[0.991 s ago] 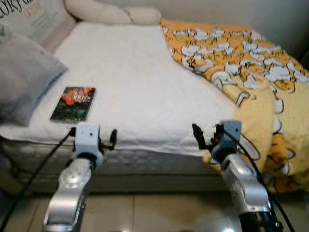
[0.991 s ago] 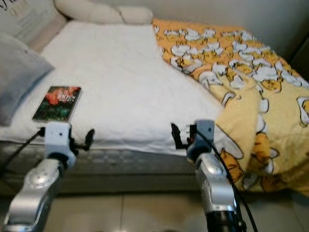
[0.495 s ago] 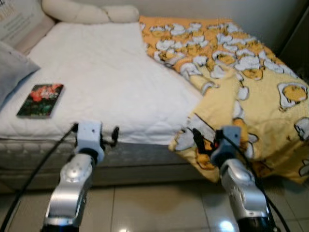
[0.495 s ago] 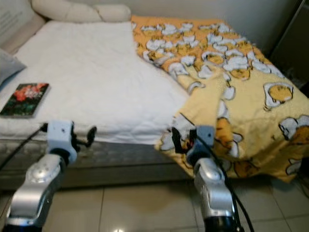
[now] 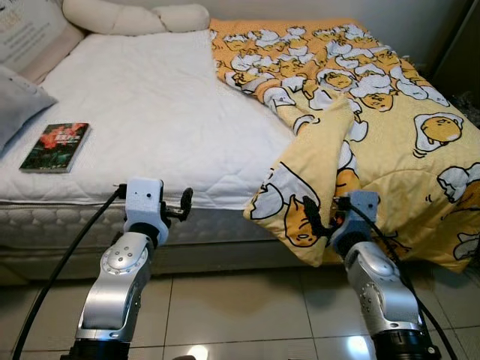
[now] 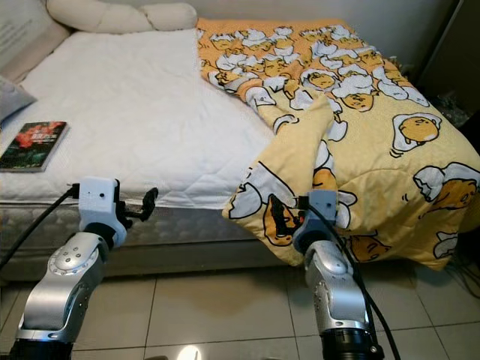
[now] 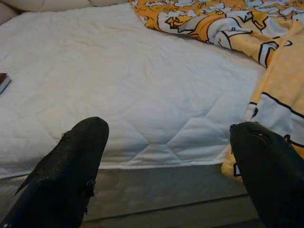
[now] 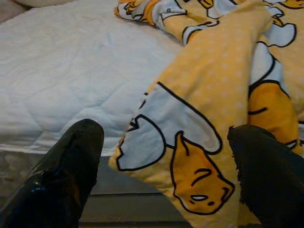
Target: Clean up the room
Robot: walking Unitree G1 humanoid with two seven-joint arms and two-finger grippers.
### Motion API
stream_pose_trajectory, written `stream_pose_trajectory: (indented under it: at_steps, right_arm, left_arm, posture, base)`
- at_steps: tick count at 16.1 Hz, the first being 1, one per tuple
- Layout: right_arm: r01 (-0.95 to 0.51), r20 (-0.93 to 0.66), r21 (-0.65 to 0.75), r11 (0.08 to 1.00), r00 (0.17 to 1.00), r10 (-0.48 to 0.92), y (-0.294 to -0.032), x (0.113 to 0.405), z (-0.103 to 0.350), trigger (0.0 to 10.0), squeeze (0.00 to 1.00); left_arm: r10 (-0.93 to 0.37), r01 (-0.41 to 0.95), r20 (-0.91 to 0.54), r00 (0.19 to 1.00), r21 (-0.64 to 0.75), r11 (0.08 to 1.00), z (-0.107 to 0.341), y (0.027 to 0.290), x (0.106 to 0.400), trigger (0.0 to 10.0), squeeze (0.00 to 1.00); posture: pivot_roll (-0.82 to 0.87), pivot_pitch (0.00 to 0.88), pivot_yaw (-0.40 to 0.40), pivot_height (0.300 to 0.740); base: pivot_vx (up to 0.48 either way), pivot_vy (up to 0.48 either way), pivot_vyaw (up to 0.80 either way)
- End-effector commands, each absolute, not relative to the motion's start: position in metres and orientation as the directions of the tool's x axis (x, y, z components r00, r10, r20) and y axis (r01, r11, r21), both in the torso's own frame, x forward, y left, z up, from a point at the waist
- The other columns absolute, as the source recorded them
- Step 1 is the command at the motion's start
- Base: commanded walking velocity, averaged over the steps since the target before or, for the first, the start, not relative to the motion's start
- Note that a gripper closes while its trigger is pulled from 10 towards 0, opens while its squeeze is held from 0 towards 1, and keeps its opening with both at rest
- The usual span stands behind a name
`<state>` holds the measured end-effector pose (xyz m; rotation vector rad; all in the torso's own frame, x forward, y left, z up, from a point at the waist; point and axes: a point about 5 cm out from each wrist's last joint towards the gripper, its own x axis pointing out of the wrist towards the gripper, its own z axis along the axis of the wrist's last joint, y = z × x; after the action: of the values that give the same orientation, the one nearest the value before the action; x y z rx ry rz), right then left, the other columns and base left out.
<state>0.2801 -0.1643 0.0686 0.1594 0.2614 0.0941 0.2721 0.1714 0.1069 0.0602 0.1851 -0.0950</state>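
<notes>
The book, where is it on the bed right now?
The book lies flat on the white mattress at the robot's far left, near the front edge, just beside the grey pillow and well away from the yellow blanket.

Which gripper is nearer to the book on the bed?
Left. The left gripper is at the bed edge, near the book; the right gripper is by the yellow blanket.

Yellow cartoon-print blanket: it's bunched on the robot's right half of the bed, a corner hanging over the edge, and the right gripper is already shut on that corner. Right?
Not quite. The yellow cartoon-print blanket does lie on the right half of the white-sheeted bed with a corner hanging over the edge, but the right gripper is open and holds nothing; the right wrist view shows its fingers spread before the corner.
</notes>
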Motion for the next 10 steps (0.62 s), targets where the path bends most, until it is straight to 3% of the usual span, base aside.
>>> stream_pose_trajectory:
  at_steps: [1,10]
  right_arm:
    - [-0.087,-0.234,0.169,0.982,0.964,0.126,-0.1616,0.2837,0.0746,10.0,0.0]
    - [-0.095,-0.244,0.177,0.98,0.96,0.137,-0.1588,0.2849,0.0748,10.0,0.0]
  left_arm:
    - [-0.098,0.107,-0.185,0.978,0.044,0.993,0.1076,0.1728,0.2729,10.0,0.0]
    - [-0.098,0.105,-0.192,0.977,0.028,0.994,0.1066,0.1744,0.2738,10.0,0.0]
  posture:
    - [-0.02,0.0,0.019,0.74]
    - [-0.02,0.0,0.012,0.74]
  base:
    - [0.281,0.0,0.0]
    - [0.32,0.0,0.0]
